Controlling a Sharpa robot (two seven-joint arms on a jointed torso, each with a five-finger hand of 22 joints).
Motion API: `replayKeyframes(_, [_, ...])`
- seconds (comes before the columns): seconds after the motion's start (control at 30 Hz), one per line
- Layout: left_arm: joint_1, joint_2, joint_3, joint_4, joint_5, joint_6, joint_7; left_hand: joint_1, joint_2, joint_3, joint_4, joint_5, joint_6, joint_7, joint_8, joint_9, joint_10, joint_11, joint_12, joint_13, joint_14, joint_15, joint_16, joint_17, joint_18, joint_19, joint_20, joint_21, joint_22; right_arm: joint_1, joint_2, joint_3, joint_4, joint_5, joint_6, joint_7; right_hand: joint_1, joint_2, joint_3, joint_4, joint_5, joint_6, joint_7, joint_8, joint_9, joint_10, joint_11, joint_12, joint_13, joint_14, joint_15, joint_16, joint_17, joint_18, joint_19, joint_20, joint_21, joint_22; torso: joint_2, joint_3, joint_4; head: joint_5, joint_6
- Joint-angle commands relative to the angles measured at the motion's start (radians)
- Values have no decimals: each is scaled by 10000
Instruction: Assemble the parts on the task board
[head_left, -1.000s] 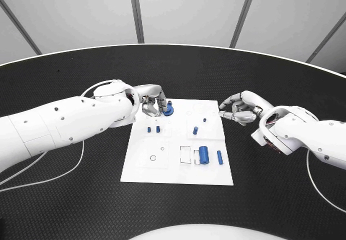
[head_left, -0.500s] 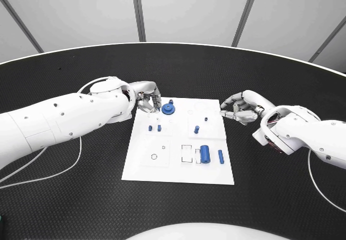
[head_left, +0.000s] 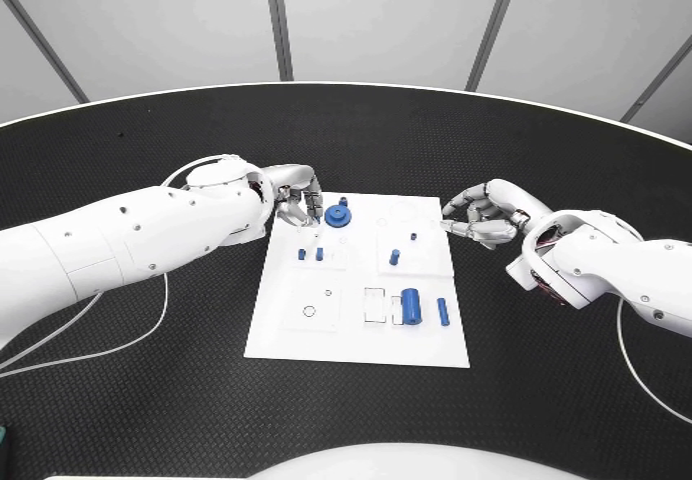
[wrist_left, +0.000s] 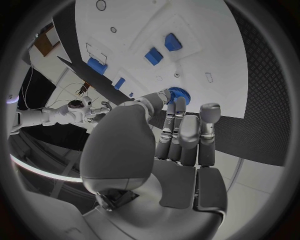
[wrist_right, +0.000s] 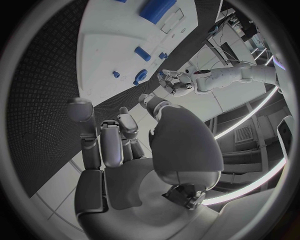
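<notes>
At the task board's eleven o'clock corner, my left hand hovers with a small blue part at its fingertips; the blue gear sits at its three o'clock.

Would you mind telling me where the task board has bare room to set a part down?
The task board is bare along its near edge, below the ring and the blue cylinder. It is crowded at the far edge, where the left hand sits by the blue gear.

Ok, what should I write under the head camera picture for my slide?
Robot's left hand hovers beside a blue gear on the white task board, while its right hand waits at the board's other edge.
</notes>
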Motion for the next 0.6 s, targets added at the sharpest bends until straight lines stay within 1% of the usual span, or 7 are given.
replayKeyframes(0.03, [-58, 29, -1, -30, -5, 18, 16, -56, -10, -21, -47, -45, 63, 13, 33, 9, 79, 16, -37, 9, 30, -31, 0, -7, -100, 68, 12, 26, -6, 0, -2, 0, 0, 0, 3, 0, 72, -11, 64, -2, 50, -82, 21, 48, -10, 40, -29, 22, 11, 460, -66, -37, 236, 157, 13, -20, -28, -5, 3, -5, -2, -9, -27])
replayKeyframes(0.4, [-290, 127, -3, -135, -18, 50, 58, -38, -14, -14, -60, -45, 64, 15, 27, 8, 81, 16, -47, 10, 26, -33, -7, -22, -98, 64, 9, 21, -14, -3, -3, 0, -1, 0, 6, 2, 72, -11, 64, -2, 50, -82, 21, 48, -10, 40, -29, 22, 11, 460, -66, -37, 236, 157, 13, -20, -28, -5, -6, -1, 6, -17, -50])
replayKeyframes(0.53, [-333, 146, -3, -197, -39, 52, 67, -22, -12, -6, -71, -45, 65, 18, 22, 8, 84, 17, -56, 11, 18, -34, -17, -48, -95, 55, 7, 11, -29, -3, -5, 0, -3, 0, 8, 3, 72, -11, 64, -2, 50, -82, 21, 48, -10, 40, -29, 22, 11, 460, -66, -37, 236, 157, 13, -20, -28, -5, -1, -9, -2, -18, -58])
replayKeyframes(0.6, [-344, 152, -3, -227, -50, 55, 68, -19, -11, -4, -73, -44, 65, 19, 21, 8, 84, 17, -57, 11, 18, -34, -18, -50, -95, 56, 7, 11, -29, -3, -7, 0, -2, 0, 9, 3, 72, -11, 64, -2, 50, -82, 21, 48, -10, 40, -29, 22, 11, 460, -66, -37, 236, 157, 13, -20, -28, -5, -1, -7, -1, -13, -60])
